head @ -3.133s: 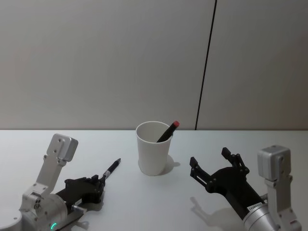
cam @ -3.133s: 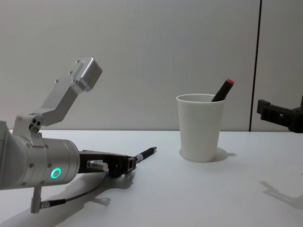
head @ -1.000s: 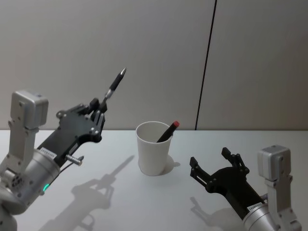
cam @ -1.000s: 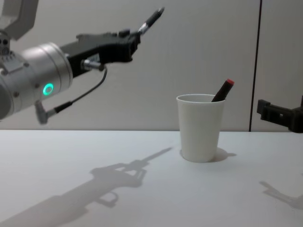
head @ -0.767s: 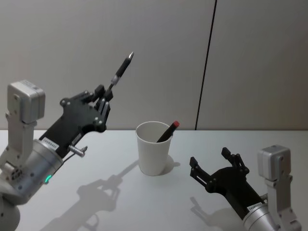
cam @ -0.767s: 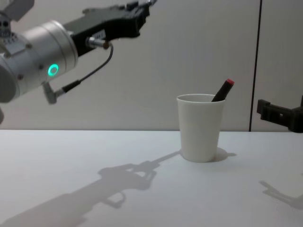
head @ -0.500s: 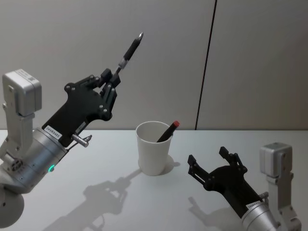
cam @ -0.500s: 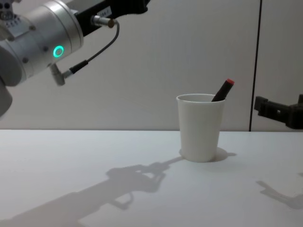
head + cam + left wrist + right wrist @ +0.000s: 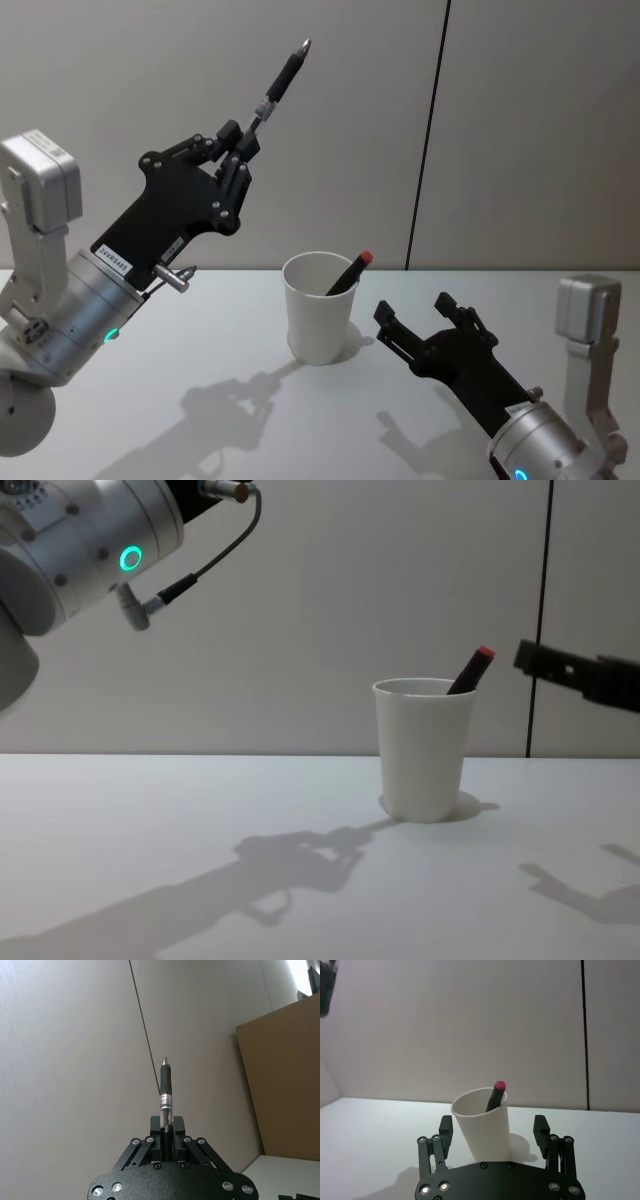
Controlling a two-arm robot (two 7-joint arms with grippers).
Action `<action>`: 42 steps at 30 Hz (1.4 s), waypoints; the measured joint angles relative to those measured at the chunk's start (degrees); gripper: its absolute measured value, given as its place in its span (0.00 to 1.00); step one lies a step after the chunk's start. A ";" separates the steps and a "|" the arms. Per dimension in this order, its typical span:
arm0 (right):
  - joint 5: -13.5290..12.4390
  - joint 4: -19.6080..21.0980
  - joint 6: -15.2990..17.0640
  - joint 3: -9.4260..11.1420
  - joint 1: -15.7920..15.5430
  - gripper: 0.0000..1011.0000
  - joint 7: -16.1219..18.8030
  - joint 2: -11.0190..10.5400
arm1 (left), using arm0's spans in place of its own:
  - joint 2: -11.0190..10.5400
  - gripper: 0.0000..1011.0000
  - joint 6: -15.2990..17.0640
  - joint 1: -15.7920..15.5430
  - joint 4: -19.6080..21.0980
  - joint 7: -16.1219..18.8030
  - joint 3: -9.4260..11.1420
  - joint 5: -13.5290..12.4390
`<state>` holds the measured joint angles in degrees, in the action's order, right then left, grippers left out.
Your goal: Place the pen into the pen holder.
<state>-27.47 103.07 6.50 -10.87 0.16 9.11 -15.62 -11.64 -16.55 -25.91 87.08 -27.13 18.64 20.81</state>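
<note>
Toward the upper left of the head view our left hand (image 9: 243, 150) is clenched on the pen (image 9: 281, 82). The pen slants up and to the right, tip uppermost, high above the bench (image 9: 200, 340) and left of the pen holder (image 9: 320, 312). Its lower end is hidden between the fingers. A white label (image 9: 112, 262) sits on the hand's black plate, the writing too small for us to read. In the chest view the left arm is cut off by the upper left corner, with a green ring light (image 9: 130, 558) on its silver body.

The pen holder stands upright mid-frame on the bench. A red-capped pen (image 9: 350, 272) leans on its right rim, its lower part hidden inside. Our right hand (image 9: 415, 312) is released at the lower right, fingers spread, pointing at the cup and just short of it. The chest view's right edge cuts it off. Open bench lies around the cup, and open air separates the pen from the rim.
</note>
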 joint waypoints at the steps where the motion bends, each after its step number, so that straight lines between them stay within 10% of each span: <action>1: -0.51 0.07 0.21 0.10 0.10 0.99 0.23 0.16 | 0.02 0.16 -0.15 -0.10 -0.02 -0.13 0.02 0.07; 15: -11.71 1.52 4.58 1.66 1.60 0.99 4.63 2.82 | 0.07 0.16 -0.90 -0.51 -0.17 -0.65 0.18 0.43; 42: -22.02 3.37 13.38 -0.17 6.36 0.99 3.78 6.41 | -1.71 0.16 -0.54 1.01 0.72 -1.62 1.55 2.09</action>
<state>-49.49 106.44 19.88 -11.04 6.53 12.90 -9.21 -13.35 -17.08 -24.90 87.80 -28.76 20.19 22.90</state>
